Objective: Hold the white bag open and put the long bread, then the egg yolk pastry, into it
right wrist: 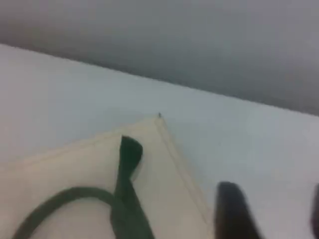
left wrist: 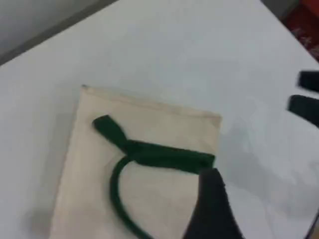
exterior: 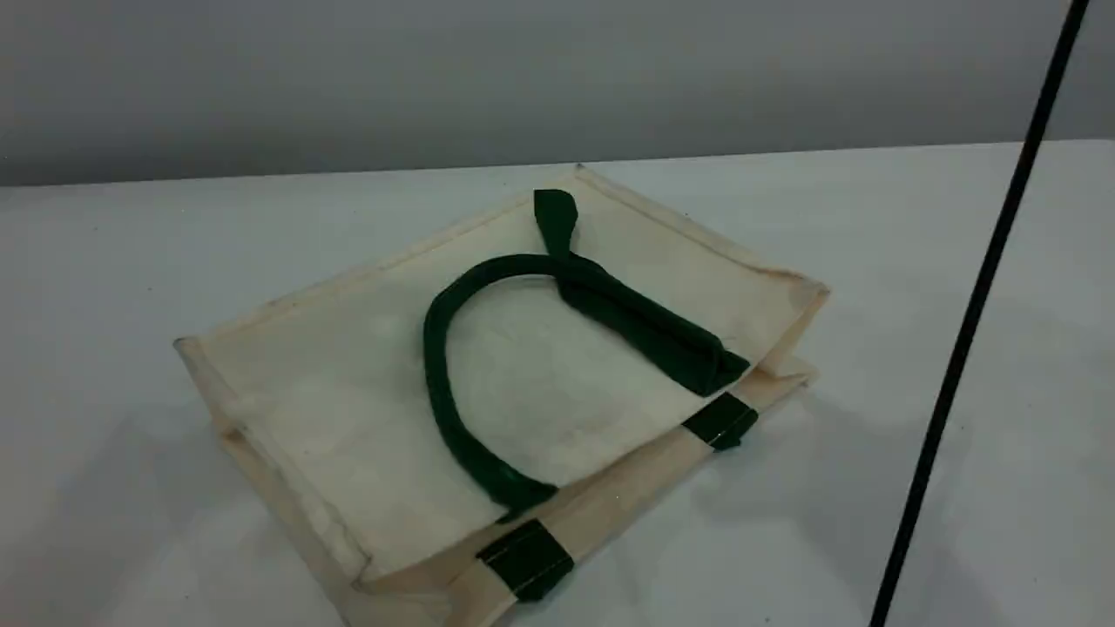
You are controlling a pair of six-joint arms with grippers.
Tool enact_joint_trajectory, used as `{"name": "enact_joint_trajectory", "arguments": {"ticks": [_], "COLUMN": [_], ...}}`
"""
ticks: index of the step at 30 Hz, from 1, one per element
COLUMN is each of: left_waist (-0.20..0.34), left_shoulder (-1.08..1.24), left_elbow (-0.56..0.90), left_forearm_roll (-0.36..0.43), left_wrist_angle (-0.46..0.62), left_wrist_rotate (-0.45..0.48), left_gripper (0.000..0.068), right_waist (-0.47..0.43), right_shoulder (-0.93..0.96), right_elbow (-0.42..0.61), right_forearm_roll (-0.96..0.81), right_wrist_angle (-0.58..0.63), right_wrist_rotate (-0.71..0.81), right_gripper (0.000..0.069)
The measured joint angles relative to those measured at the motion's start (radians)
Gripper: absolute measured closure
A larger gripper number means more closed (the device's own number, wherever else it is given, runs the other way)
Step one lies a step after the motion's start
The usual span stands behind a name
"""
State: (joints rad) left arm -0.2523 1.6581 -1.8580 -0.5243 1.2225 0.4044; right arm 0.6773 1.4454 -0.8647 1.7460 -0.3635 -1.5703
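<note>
While the broad white table (exterior: 131,261) fills most of every view, we find the large cream-white canvas tote bag (exterior: 331,383) lying flat and collapsed near its middle, one corner pointing toward the grey wall (exterior: 523,78). Its upper panel is plain cream cloth. A thin black line (exterior: 976,313) slants across the right side of the scene view. On the bag, a dark green strap handle (exterior: 435,366) curves in a loop, and a second green strap (exterior: 645,326) lies folded straight across it. Two dark green patches (exterior: 527,557) sit on the rim, which faces the near right. The right end effector (right wrist: 274,214) shows two dark fingertips standing apart, with only table between them. Of the left end effector (left wrist: 212,209) we see a single dark fingertip over the bag's edge, so we cannot tell whether it is open or closed.
</note>
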Motion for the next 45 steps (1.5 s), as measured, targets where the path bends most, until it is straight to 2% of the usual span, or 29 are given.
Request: {"name": "enact_joint_trajectory", "arguments": {"ticks": [4, 8, 12, 19, 25, 36, 45], "left_waist": [0.0, 0.0, 0.0, 0.0, 0.0, 0.0, 0.0], "left_shoulder": [-0.042, -0.102, -0.177, -0.291, -0.305, -0.304, -0.304], "left_elbow": [0.0, 0.0, 0.0, 0.0, 0.0, 0.0, 0.0], "left_forearm_roll": [0.093, 0.183, 0.245, 0.259, 0.261, 0.261, 0.262], "left_wrist_angle": [0.0, 0.0, 0.001, 0.002, 0.001, 0.0, 0.0], "left_wrist_rotate": [-0.066, -0.124, -0.141, -0.156, -0.156, -0.156, -0.156], "left_gripper": [0.0229, 0.0229, 0.0229, 0.0229, 0.0229, 0.0229, 0.0229], "right_waist": [0.0, 0.0, 0.0, 0.0, 0.002, 0.002, 0.001], "right_shoulder": [-0.061, -0.147, -0.24, -0.377, -0.414, -0.42, -0.42], "right_elbow": [0.0, 0.0, 0.0, 0.009, 0.044, 0.052, 0.052], "right_forearm_roll": [0.0, 0.0, 0.0, -0.004, -0.004, -0.007, -0.003], "right_wrist_angle": [-0.01, -0.015, -0.03, -0.028, 0.078, 0.403, 0.412], "right_wrist_rotate": [0.0, 0.0, 0.0, 0.0, 0.0, 0.0, 0.0], "right_gripper": [0.0183, 0.0134, 0.0136, 0.018, 0.0197, 0.0198, 0.0198]}}
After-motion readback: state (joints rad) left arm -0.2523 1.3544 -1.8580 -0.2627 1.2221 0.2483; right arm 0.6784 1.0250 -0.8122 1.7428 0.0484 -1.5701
